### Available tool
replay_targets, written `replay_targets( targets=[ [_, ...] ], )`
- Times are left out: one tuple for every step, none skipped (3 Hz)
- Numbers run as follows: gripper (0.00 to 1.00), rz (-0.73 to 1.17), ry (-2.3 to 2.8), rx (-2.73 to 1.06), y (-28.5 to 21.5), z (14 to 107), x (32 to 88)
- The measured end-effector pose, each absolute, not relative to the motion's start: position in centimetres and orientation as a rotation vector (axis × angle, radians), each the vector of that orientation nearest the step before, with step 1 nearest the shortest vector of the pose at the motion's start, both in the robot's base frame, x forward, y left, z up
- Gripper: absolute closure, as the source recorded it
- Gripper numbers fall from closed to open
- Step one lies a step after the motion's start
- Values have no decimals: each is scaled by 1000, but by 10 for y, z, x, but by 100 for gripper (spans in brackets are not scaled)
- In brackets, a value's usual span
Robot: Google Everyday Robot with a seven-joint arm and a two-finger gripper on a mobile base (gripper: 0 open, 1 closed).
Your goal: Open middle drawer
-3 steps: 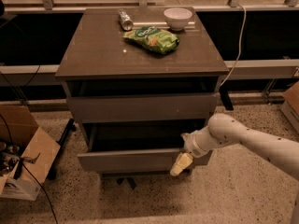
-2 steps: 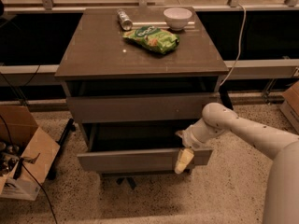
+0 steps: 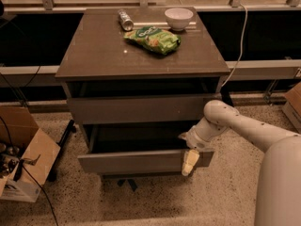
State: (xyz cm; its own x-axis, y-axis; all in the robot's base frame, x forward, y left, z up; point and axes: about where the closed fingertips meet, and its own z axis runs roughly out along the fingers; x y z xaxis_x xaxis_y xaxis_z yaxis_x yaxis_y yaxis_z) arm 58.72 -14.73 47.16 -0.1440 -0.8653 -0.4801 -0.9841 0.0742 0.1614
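Note:
The middle drawer (image 3: pixel 136 162) is a wide, shallow grey-brown drawer with a plain front. It stands pulled out from the cabinet, with its dark inside showing behind the front. My gripper (image 3: pixel 190 165) is at the drawer's right end. A yellowish fingertip (image 3: pixel 189 164) hangs down over the outside of the front, and the wrist sits above the drawer's top edge. The white arm reaches in from the lower right. The drawer front above it (image 3: pixel 141 108) sits below a dark gap under the cabinet top. No front shows below the open drawer.
The cabinet top (image 3: pixel 94 51) holds a green chip bag (image 3: pixel 153 39), a can (image 3: pixel 125 20) and a white bowl (image 3: pixel 178 18). An open cardboard box (image 3: pixel 23 149) with cables stands on the floor at left. A white cable hangs at the cabinet's right. Speckled floor lies in front.
The arm's elbow has moved slightly to the left. The gripper has shifted slightly right along the drawer front. The drawer has not visibly moved.

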Motion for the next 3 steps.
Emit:
replay_targets(
  targets=[
    [0, 671, 2105, -1812, -144, 458, 583],
    [0, 682, 2102, -1748, -140, 443, 586],
    [0, 706, 2108, -1720, -138, 431, 587]
  ],
)
